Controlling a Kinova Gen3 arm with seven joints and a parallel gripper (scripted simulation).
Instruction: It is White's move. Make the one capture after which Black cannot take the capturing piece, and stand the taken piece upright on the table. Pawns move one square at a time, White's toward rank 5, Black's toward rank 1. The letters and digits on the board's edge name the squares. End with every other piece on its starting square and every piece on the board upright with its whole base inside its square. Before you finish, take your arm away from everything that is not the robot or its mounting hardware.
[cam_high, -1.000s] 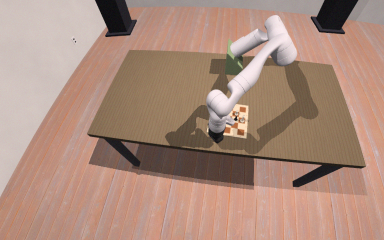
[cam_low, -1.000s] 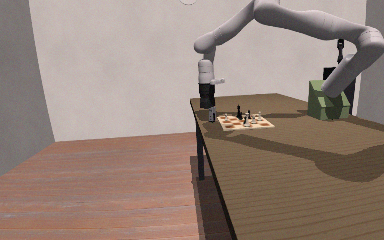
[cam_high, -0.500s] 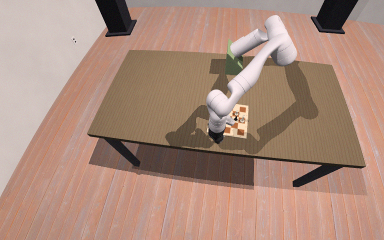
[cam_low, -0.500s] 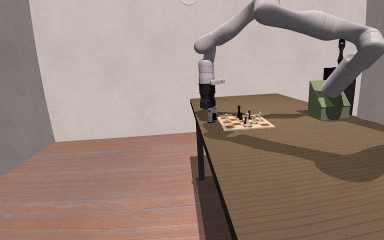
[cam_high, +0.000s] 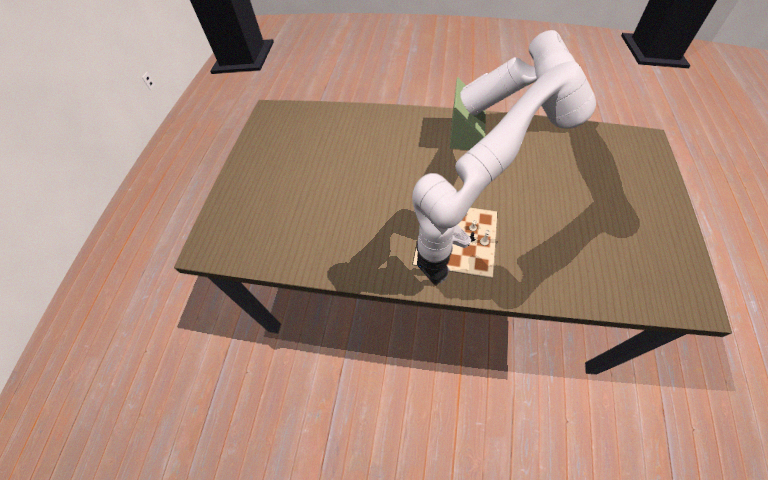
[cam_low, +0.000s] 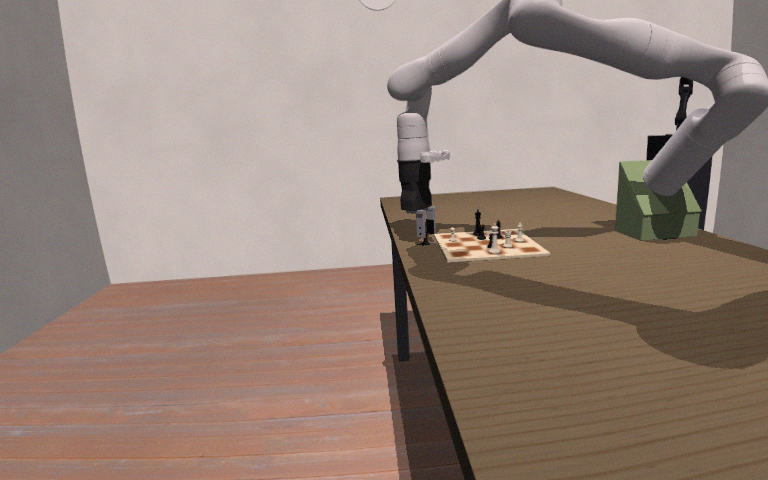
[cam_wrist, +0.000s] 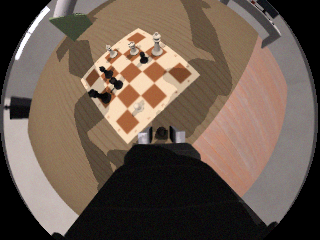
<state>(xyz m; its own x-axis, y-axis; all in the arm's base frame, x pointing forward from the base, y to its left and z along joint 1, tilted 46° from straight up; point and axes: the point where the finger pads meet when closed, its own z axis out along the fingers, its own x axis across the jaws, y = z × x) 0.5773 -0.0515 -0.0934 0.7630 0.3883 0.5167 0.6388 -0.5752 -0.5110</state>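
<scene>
The small chessboard (cam_high: 491, 271) (cam_low: 501, 255) (cam_wrist: 155, 96) lies near the table's front edge. It carries several white pieces, among them a tall one (cam_low: 494, 240) (cam_wrist: 156, 43), and several black ones, among them a tall one (cam_low: 478, 223). My gripper (cam_low: 425, 228) (cam_wrist: 161, 132) points straight down just off the board's side, over bare table by the edge. Its fingers stand open. A small black piece (cam_low: 424, 240) stands upright on the table between them. In the top view the wrist hides both the fingers and this piece.
A green wedge-shaped block (cam_high: 465, 127) (cam_low: 637, 217) (cam_wrist: 72, 24) stands at the back of the table by the arm's base. The table's front edge (cam_low: 396, 249) runs close beside the gripper, with the wooden floor below.
</scene>
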